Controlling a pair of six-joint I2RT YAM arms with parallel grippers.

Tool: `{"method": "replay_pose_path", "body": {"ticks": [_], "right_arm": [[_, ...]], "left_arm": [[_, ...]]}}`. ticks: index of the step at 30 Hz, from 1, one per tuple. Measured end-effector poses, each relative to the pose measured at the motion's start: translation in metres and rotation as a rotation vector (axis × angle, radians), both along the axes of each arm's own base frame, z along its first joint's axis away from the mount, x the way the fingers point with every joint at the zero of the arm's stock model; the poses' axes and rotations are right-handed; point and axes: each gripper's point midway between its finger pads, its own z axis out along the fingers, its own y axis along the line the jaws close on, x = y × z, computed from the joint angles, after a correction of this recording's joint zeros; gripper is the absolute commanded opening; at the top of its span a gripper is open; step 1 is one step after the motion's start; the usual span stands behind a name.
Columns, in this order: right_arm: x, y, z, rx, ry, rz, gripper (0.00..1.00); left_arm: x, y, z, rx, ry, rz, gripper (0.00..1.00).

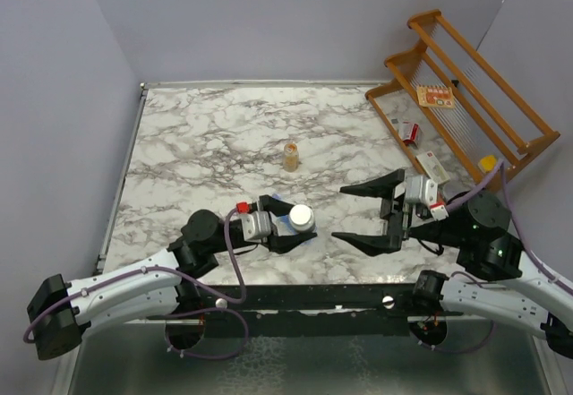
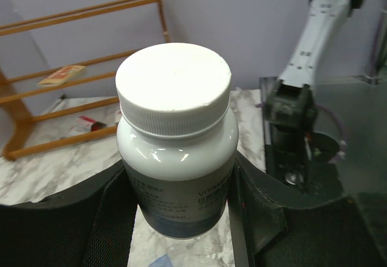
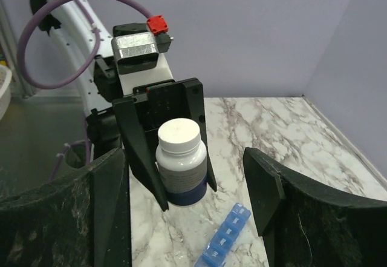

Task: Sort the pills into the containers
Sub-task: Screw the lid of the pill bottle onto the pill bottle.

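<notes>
A white bottle with a white cap [image 3: 180, 161] stands upright between the fingers of my left gripper [image 1: 297, 227], which is shut on its body [image 2: 175, 176]. The bottle is clear of the marble. The containers [image 3: 227, 238], a blue translucent strip of lidded compartments, lie on the marble below the bottle, lids closed. My right gripper [image 1: 338, 211] is open and faces the bottle from the right, with its fingers [image 3: 266, 188] apart and short of the bottle. The pills are out of view.
A small amber bottle [image 1: 292, 155] stands alone mid-table. A wooden rack [image 1: 466, 99] with small packets leans in the back right corner. Grey walls close the table on the left, back and right.
</notes>
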Motion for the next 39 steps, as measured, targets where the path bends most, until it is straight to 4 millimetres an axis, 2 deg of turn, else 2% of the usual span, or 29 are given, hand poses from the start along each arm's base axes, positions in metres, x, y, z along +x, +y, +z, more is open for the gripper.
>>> {"method": "replay_pose_path", "body": {"ticks": [6,13,22,26,32,39], "right_arm": [[-0.020,0.006,-0.010,-0.035,-0.009,0.123,0.77],[-0.032,0.022,-0.033,-0.101,0.019,0.239,0.67],[-0.041,0.037,-0.053,-0.143,0.050,0.338,0.62],[-0.044,0.041,-0.052,-0.137,0.045,0.366,0.61],[-0.047,0.045,-0.051,-0.130,0.042,0.398,0.54],[-0.047,0.048,-0.053,-0.131,0.042,0.408,0.54]], "left_arm": [[-0.041,-0.004,-0.011,0.052,0.007,-0.226,0.00],[-0.059,-0.007,-0.018,0.086,0.022,-0.341,0.00],[-0.065,-0.011,-0.021,0.106,0.033,-0.394,0.00],[-0.066,-0.012,-0.022,0.111,0.036,-0.400,0.00],[-0.066,-0.013,-0.022,0.113,0.037,-0.401,0.00],[-0.067,-0.012,-0.023,0.115,0.035,-0.410,0.00]]}}
